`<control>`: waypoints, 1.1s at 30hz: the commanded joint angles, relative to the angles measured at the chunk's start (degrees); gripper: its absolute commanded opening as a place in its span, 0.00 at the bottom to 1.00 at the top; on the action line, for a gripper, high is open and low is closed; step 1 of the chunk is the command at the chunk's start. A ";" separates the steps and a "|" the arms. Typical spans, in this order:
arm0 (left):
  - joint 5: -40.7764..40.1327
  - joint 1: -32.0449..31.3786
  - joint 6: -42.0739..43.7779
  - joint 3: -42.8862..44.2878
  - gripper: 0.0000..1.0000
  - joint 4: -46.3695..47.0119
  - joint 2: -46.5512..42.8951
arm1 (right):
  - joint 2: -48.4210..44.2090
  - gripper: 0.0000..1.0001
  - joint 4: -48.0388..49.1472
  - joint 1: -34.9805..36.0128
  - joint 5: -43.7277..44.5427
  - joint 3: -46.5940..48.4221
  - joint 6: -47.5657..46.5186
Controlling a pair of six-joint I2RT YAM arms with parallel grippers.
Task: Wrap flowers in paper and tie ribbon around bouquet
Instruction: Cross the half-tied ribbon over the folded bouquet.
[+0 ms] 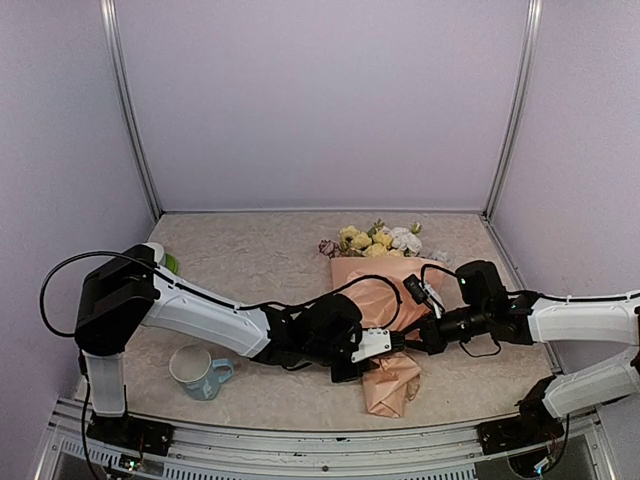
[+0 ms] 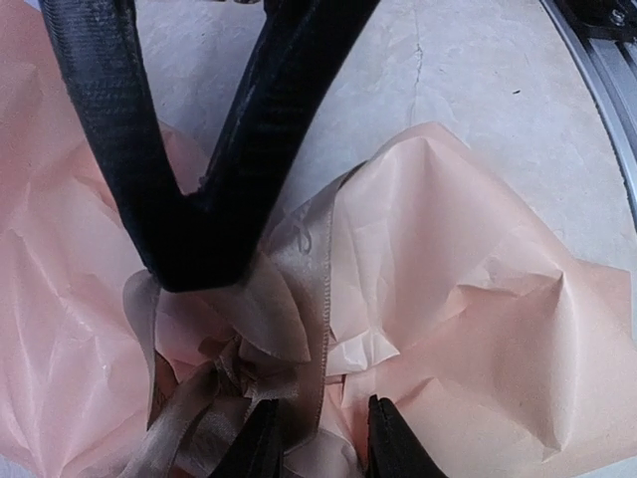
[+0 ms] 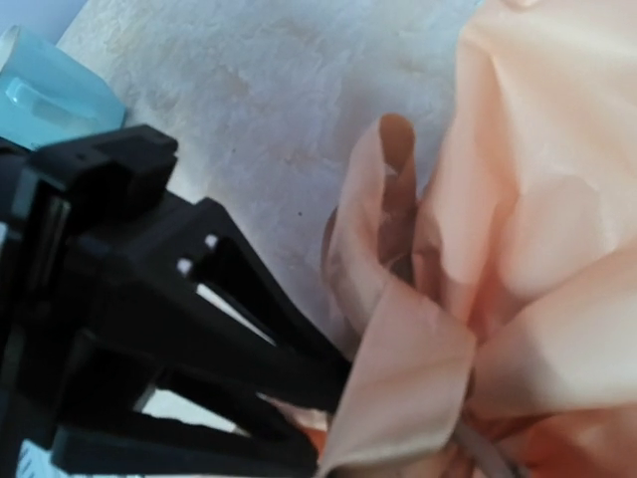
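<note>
The bunch of yellow, white and pink artificial flowers lies right of centre on the mottled beige worktop, wrapped in the peach-pink paper sheet. The tan satin ribbon bunches at the paper's waist. Right claw: closed, tips against the ribbon. Left claw: narrow gap, ribbon between the fingers; grip cannot be determined.

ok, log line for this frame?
phase: tying | left gripper: open, astride ribbon | right gripper: shut on ribbon | bouquet: wrapped, lying down
</note>
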 commanded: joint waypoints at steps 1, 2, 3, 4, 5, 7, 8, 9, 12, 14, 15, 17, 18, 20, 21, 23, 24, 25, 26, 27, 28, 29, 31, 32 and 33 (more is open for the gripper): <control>-6.21 -0.30 -1.04 0.47 0.26 3.24 0.65 | 0.72 0.00 -0.55 -0.50 -0.20 1.51 -0.53; -7.07 -0.34 -1.11 0.20 0.23 4.16 0.53 | 0.84 0.00 -0.55 -0.50 -0.19 1.50 -0.48; -8.11 -0.50 -1.17 -0.11 0.18 4.91 0.33 | 0.78 0.00 -0.57 -0.50 -0.13 1.50 -0.51; -8.97 -0.58 -1.20 -0.46 0.14 5.78 0.07 | 0.74 0.00 -0.66 -0.50 -0.11 1.50 -0.50; -10.10 -0.72 -1.20 -1.02 0.10 6.98 -0.36 | 0.73 0.00 -0.62 -0.50 -0.11 1.50 -0.46; -13.18 -0.92 -1.41 -2.21 0.03 9.51 -0.96 | 0.66 0.00 -0.80 -0.50 -0.10 1.50 -0.50; -14.38 -0.94 -1.42 -2.76 0.00 10.57 -1.24 | 0.64 0.00 -0.89 -0.50 -0.11 1.49 -0.59; -15.18 -0.93 -1.36 -3.35 0.00 11.34 -1.47 | 0.64 0.00 -0.94 -0.50 -0.11 1.54 -0.55; -15.30 -0.93 -1.26 -3.77 0.00 12.04 -1.77 | 0.55 0.00 -1.01 -0.52 0.04 1.54 -0.62; -14.08 -0.90 -1.63 -3.82 0.00 11.71 -2.05 | 0.55 0.00 -1.03 -0.50 0.09 1.58 -0.71; -13.12 -0.94 -1.97 -3.96 0.00 11.53 -2.37 | 0.55 0.00 -0.97 -0.50 0.19 1.54 -0.76; -9.95 -0.87 -2.84 -5.07 0.00 12.28 -3.72 | 0.55 0.00 -0.99 -0.50 0.39 1.50 -0.73; -8.90 -0.71 -3.42 -6.11 0.00 13.63 -4.53 | 0.59 0.00 -0.98 -0.50 0.29 1.51 -0.76; -7.22 0.19 -5.16 -7.39 0.00 16.08 -5.42 | 0.55 0.00 -0.67 -0.50 -0.34 1.41 -0.87; -6.32 0.75 -6.70 -7.40 0.00 16.38 -5.49 | 0.59 0.00 -0.47 -0.50 -1.04 1.41 -0.95; -5.33 1.31 -8.09 -6.97 0.00 16.51 -5.11 | 1.04 0.00 0.09 -0.50 -2.37 1.47 -1.13; -5.16 1.33 -8.25 -6.79 0.00 16.74 -4.77 | 1.34 0.00 0.39 -0.51 -3.14 1.57 -1.28; -5.25 1.32 -8.55 -6.61 0.00 16.96 -4.42 | 1.67 0.00 0.62 -0.50 -3.93 1.66 -1.38; -5.20 1.42 -8.82 -6.49 0.00 17.24 -4.15 | 2.02 0.00 0.70 -0.50 -4.09 1.78 -1.36; -5.24 1.53 -9.30 -6.35 0.00 17.35 -3.96 | 2.38 0.00 0.80 -0.50 -4.21 1.88 -1.47; -5.15 1.76 -9.61 -6.21 0.00 17.50 -3.71 | 2.73 0.05 0.70 -0.50 -4.12 2.05 -1.51; -4.94 1.93 -9.76 -6.13 0.00 17.48 -3.29 | 2.95 0.10 0.51 -0.50 -3.93 2.29 -1.37; -5.08 2.23 -9.77 -5.44 0.00 16.56 -2.22 | 2.46 0.17 0.67 -0.50 -4.09 2.66 -1.11; -5.05 2.29 -9.90 -4.95 0.00 15.73 -1.73 | 1.77 0.23 0.63 -0.50 -3.65 2.98 -0.91; -4.86 2.37 -10.04 -4.61 0.00 15.11 -1.35 | 0.92 0.29 0.44 -0.54 -2.82 3.35 -0.83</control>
